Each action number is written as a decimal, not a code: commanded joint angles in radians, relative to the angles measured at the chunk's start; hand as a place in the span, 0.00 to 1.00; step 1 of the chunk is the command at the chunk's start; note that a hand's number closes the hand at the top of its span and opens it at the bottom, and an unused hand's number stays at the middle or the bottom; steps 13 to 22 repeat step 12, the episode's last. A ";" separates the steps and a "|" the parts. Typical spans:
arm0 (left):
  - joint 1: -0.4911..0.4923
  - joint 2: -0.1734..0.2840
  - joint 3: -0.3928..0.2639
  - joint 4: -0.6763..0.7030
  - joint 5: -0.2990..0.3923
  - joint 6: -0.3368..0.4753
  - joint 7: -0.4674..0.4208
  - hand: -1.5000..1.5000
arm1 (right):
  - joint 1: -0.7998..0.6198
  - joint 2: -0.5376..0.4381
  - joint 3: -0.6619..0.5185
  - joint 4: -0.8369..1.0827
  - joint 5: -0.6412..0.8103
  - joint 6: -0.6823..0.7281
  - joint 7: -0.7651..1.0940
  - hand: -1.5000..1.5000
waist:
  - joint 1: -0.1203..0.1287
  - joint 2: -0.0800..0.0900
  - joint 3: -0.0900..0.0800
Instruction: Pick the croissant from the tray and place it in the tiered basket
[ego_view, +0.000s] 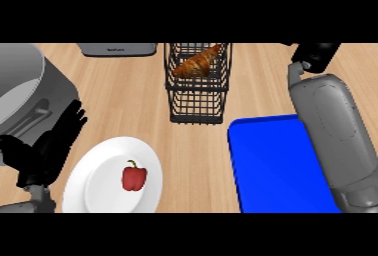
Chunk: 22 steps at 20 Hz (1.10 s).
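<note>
While the croissant (198, 64) already lies in the upper tier of the tiered basket (197, 102), the work left looks like clearing the arm away cleanly.

Far left: a large grey appliance (29, 85) fills the edge of the counter (111, 100). Left hand (52, 145) shows near left, fingers straight and spread, pointing up, holding nothing; resting.

Near left: a white plate (96, 190) carrying a red bell pepper (133, 176), stem toward the far side. Not part of the job.

Far centre-left: a small grey device (118, 48) at the far edge, partly cut off.

Centre: black wire basket, two tiers. Croissant sits tilted in the top tier, one end poking up toward the far right corner of the wire. Lower tier appears to hold nothing.

Right of centre, near: blue tray (273, 170), bare surface, its far left corner close beside the basket.

Right: grey right forearm (328, 135) runs along the tray's right side toward the far edge. Right hand (316, 55) is at far right, beside the basket but apart from it; its fingers run out of view, so I cannot tell whether they are curled or straight.

Judgement: placement looks done. To finish well, draw the right arm back on its own side, staying off the basket's wire rim so the tilted croissant is not jarred out.
</note>
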 joint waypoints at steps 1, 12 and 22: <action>0.007 -0.014 -0.002 0.001 -0.016 0.015 -0.012 0.50 | 0.149 -0.104 -0.042 -0.203 -0.016 0.052 0.066 0.00 | -0.008 -0.001 0.000; -0.039 0.035 0.056 0.108 0.010 -0.057 -0.085 0.50 | 0.492 -0.302 -0.318 -0.482 -0.297 0.320 -0.057 0.00 | 0.005 0.006 0.000; -0.039 0.035 0.056 0.108 0.010 -0.057 -0.085 0.50 | 0.492 -0.302 -0.318 -0.482 -0.297 0.320 -0.057 0.00 | 0.005 0.006 0.000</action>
